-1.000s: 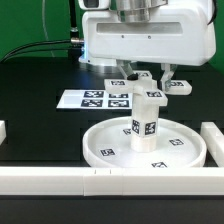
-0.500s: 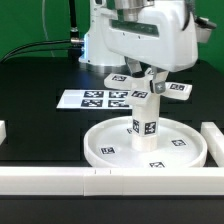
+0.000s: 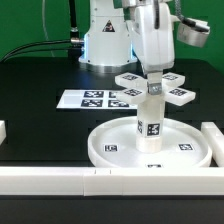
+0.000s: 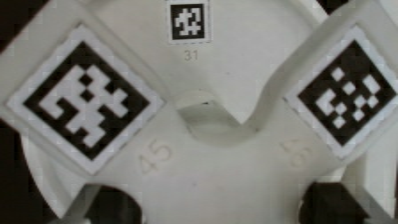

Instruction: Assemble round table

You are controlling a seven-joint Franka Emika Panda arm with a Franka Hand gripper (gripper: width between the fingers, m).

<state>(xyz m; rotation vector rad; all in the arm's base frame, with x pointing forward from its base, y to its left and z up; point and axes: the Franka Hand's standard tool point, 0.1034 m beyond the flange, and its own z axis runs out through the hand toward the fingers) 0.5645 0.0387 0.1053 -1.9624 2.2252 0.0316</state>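
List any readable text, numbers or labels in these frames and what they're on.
"31": faint, on the round disc, just under its top tag in the wrist view; reading uncertain.
Faint marks lower on the foot: roughly "45" on the left and "56" on the right; reading uncertain.
Tags on the post and marker board: patterns only, no text.

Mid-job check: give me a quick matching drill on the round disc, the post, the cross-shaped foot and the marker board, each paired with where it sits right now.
Things:
1. round disc
2. cylinder post
3. cross-shaped foot
4. marker board

Places:
A. held up at the top of the post, under the gripper
B. flat on the black table, behind the disc, toward the exterior view's left
C. upright in the middle of the disc
D. lying rim-up on the table by the front border bar

Pairs: 1-D, 2-C, 3-A, 4-B
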